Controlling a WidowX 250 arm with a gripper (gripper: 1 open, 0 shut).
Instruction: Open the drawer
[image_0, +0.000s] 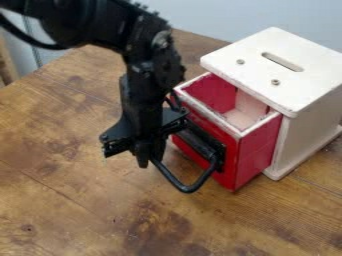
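The red drawer (238, 140) sticks partway out of the cream-white housing (301, 85), showing its pale wood interior (241, 105). Its black front plate faces front left, and the black wire loop handle (190, 182) hangs down toward the table. My gripper (139, 153) hangs from the black arm (147, 70) just left of the front plate. Its fingers are shut together and point down, with the loop's end between them. The fingertips are closed on the loop.
The drawer and housing stand on a brown wooden table (67, 200). The housing has a slot (283, 62) on top. A pale wall lies beyond the table's far edge.
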